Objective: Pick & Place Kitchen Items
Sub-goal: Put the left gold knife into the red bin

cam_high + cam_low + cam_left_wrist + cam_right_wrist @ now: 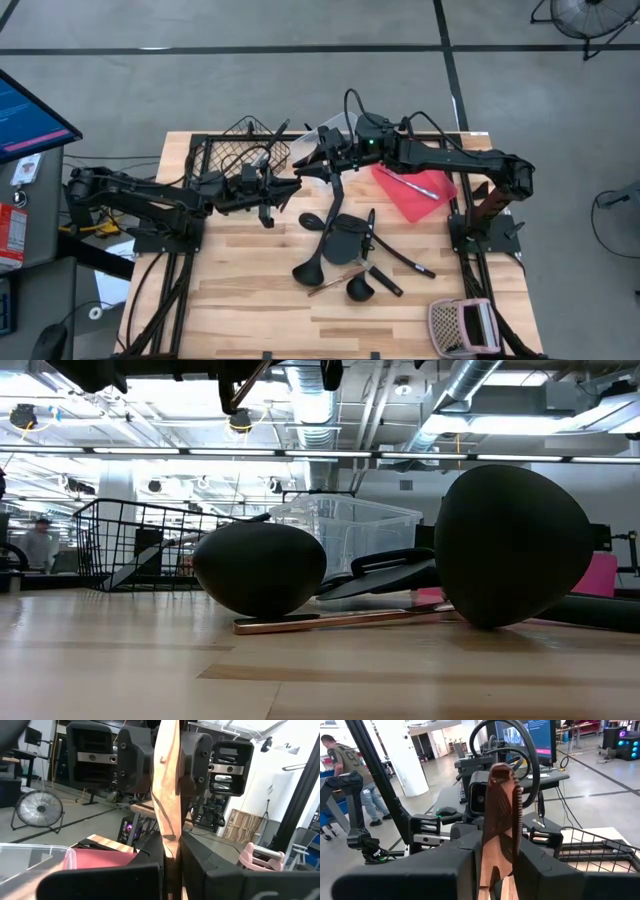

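both pincers, left (290, 187) and right (305, 175), clamp 1 wood-coloured utensil (167, 795) between them.

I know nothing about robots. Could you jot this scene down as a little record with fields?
Setting: light wooden slatted table
Left end effector: shut on a wood-coloured flat utensil with a toothed edge, raised over the table's back half
Right end effector: shut on the same utensil, facing the left one
Loose on the table: pile of black plastic ladles and spatulas
Containers: black wire basket, red flat tray
Front corner: pinkish-white perforated box
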{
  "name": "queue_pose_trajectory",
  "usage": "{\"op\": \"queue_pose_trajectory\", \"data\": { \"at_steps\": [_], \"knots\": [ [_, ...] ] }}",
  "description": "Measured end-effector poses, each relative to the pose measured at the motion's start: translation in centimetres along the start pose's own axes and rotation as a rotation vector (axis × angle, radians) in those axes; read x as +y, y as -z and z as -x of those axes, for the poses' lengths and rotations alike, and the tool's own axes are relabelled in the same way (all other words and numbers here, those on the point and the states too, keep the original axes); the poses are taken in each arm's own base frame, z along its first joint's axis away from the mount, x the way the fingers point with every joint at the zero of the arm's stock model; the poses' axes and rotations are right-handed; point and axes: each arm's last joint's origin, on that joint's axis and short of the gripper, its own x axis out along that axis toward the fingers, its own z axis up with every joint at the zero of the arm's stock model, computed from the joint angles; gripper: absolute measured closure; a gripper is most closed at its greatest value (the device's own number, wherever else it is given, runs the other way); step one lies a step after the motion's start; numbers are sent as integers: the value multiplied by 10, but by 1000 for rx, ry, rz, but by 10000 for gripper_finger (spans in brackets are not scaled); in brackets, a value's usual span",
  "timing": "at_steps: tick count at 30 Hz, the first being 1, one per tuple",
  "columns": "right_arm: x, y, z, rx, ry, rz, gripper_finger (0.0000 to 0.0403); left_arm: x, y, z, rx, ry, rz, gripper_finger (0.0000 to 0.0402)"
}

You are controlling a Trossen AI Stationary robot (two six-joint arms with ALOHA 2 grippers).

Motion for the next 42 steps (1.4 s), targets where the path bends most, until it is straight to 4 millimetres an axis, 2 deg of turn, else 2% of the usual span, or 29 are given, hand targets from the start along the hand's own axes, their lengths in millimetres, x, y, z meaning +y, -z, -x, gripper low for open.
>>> {"op": "queue_pose_trajectory", "data": {
  "at_steps": [7,19,26,31,42],
  "knots": [
    [0,0,0,2,1,-16,335,0,0,0,-2,-8,-7,365],
    [-7,-2,7,11,54,-48,335,3,11,1,114,-26,25,228],
    [-19,6,22,153,130,-125,335,5,17,2,167,-69,28,180],
    [-24,11,46,305,222,-199,335,7,23,3,235,-93,44,171],
    [-34,24,123,724,562,-270,335,8,25,4,250,-101,41,183]
  ]
}}
